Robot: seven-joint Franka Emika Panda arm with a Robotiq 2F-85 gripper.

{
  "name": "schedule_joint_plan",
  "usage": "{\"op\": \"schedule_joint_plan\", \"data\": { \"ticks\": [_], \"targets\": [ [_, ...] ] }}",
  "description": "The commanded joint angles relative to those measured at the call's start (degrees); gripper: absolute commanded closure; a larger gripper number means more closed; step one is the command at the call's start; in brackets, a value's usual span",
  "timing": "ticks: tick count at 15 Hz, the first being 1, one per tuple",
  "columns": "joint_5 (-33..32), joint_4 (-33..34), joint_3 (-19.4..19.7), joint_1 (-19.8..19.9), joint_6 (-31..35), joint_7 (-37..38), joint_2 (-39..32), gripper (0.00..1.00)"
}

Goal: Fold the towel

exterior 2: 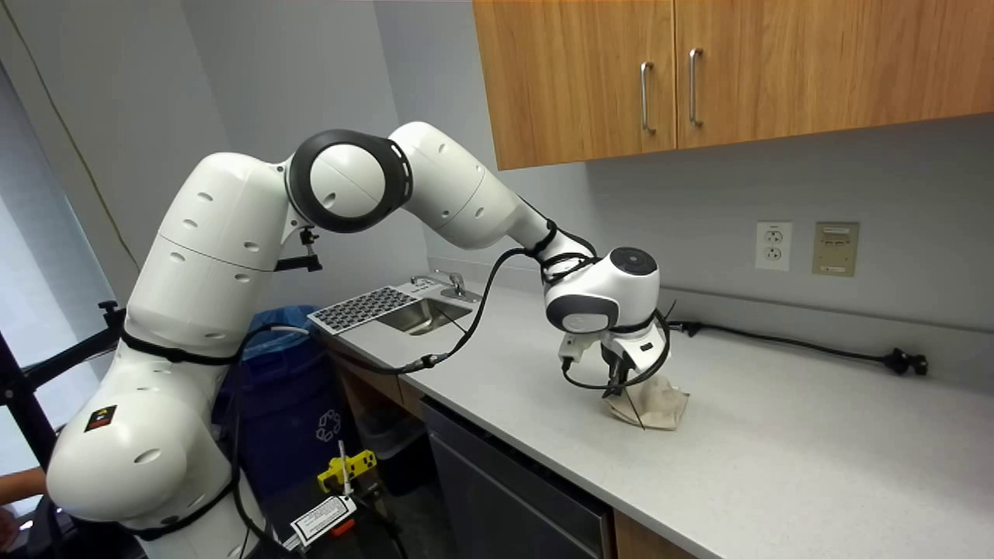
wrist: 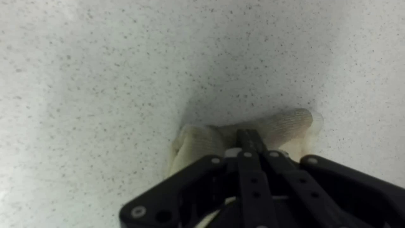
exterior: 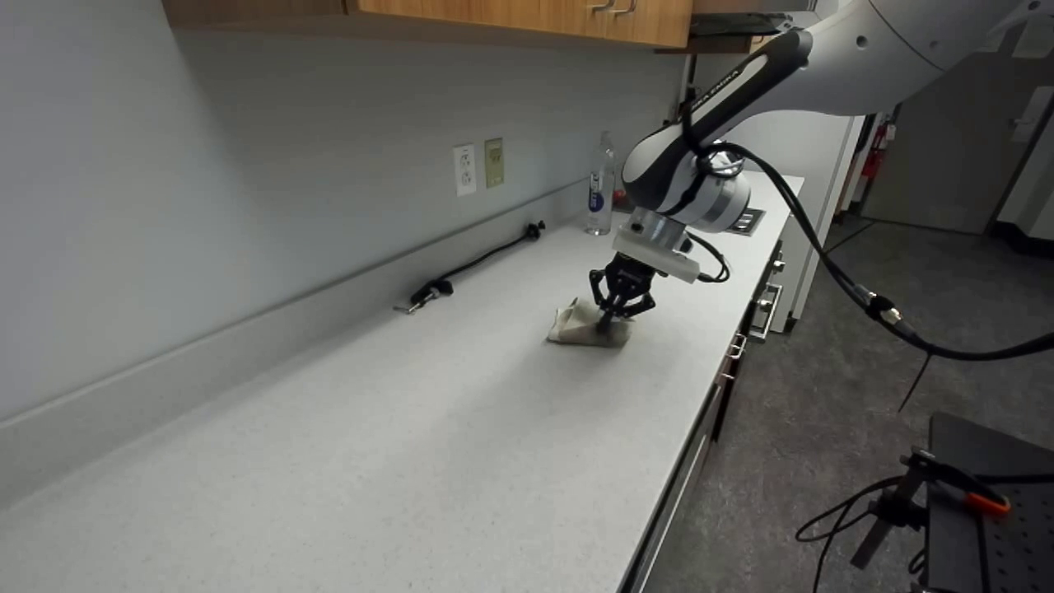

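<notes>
A small beige towel lies bunched and partly folded on the white counter; it also shows in an exterior view. My gripper points down into the towel, its fingertips low at the counter. In the wrist view the towel has a raised roll on each side of the fingertips. The two fingers are together and press into the dip between these rolls. No cloth shows between the fingertips, and I cannot tell whether a thin layer is pinched. Much of the towel is hidden under the gripper in the wrist view.
The counter runs along a wall, with a drop at its front edge. A black cable with clamps lies along the backsplash. A clear bottle stands farther back. A sink and wooden overhead cabinets are also in view.
</notes>
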State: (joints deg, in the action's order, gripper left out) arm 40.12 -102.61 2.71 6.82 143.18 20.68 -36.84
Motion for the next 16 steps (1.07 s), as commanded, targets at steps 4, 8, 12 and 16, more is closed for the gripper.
{"op": "schedule_joint_plan", "data": {
  "ticks": [4, 8, 12, 16],
  "targets": [
    [2.05, 0.63, -1.80, 1.88, -0.88, -1.60, 0.48, 1.00],
    [4.46, -3.25, -2.86, 1.44, 1.04, -3.67, 3.51, 1.00],
    [3.40, -10.39, -2.29, -0.07, 4.54, -6.50, 10.71, 1.00],
    [0.39, -17.98, -1.80, -1.67, 4.73, -8.95, 18.76, 1.00]
  ]
}}
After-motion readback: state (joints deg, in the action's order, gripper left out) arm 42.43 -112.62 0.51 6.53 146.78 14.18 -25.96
